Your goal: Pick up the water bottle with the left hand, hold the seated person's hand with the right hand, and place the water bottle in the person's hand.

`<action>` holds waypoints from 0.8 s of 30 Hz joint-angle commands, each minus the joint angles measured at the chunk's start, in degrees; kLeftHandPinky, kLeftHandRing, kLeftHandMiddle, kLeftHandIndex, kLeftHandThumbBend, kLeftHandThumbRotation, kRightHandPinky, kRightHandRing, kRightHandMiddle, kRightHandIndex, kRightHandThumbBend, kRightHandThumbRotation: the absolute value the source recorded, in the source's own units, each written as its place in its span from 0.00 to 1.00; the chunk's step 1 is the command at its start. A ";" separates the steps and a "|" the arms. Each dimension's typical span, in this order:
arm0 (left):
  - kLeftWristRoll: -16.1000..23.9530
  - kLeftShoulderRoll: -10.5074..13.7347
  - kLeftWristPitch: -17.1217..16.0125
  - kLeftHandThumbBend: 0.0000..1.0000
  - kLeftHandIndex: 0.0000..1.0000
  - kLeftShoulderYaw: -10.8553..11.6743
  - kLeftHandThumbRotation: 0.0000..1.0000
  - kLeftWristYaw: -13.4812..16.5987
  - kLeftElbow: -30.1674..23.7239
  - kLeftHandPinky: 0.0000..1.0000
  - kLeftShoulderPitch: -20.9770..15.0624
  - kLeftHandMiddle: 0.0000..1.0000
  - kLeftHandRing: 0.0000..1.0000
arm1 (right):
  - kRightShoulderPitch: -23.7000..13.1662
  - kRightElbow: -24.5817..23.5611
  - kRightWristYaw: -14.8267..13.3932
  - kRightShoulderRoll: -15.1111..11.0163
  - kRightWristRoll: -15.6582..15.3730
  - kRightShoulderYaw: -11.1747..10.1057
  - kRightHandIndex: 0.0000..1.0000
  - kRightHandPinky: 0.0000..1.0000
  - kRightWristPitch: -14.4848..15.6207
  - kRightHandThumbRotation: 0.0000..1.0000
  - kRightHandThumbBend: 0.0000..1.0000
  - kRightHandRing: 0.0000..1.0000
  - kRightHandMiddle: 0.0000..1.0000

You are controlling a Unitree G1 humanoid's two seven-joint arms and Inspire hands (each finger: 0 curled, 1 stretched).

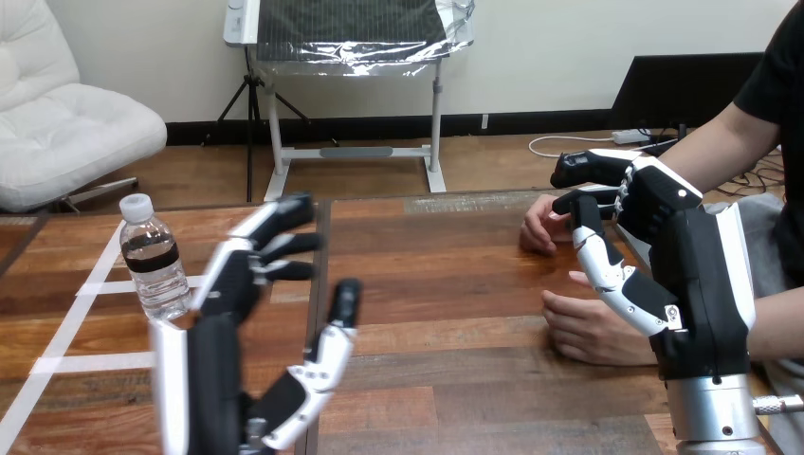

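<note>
Looks like a robotics lab or test setup to me, not anybody's home. Giveaways: the wooden tabletop (455,246) has white tape lines (90,361) stuck down on its left side in a marked-out pattern. A left robot hand (228,284) and a right robot hand (697,256) reach in from the near edge, and a person (730,142) sits at the right side with both hands on the wood.

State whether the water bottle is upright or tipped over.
Upright: the water bottle stands on its base on the table, white cap at the top.
</note>
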 commanded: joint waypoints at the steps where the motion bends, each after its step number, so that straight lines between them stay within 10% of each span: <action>1: 4.63 -7.93 1.92 0.41 0.78 5.08 0.08 6.10 -3.99 0.63 -1.41 0.78 0.73 | -3.68 -0.31 0.22 -1.04 0.23 -0.79 0.62 0.46 -0.39 0.00 0.27 0.56 0.63; 14: 9.28 -6.58 8.12 0.50 0.85 8.37 0.09 13.92 -6.22 0.76 -2.01 0.85 0.82 | -3.69 0.00 0.05 -0.96 -0.05 -0.74 0.63 0.46 -0.33 0.00 0.27 0.55 0.63; 24: 5.31 -4.11 11.71 0.58 0.91 10.64 0.17 13.27 -5.61 0.88 -2.98 0.92 0.90 | -3.87 0.04 0.29 -0.85 0.31 -0.54 0.63 0.47 -0.15 0.00 0.28 0.56 0.63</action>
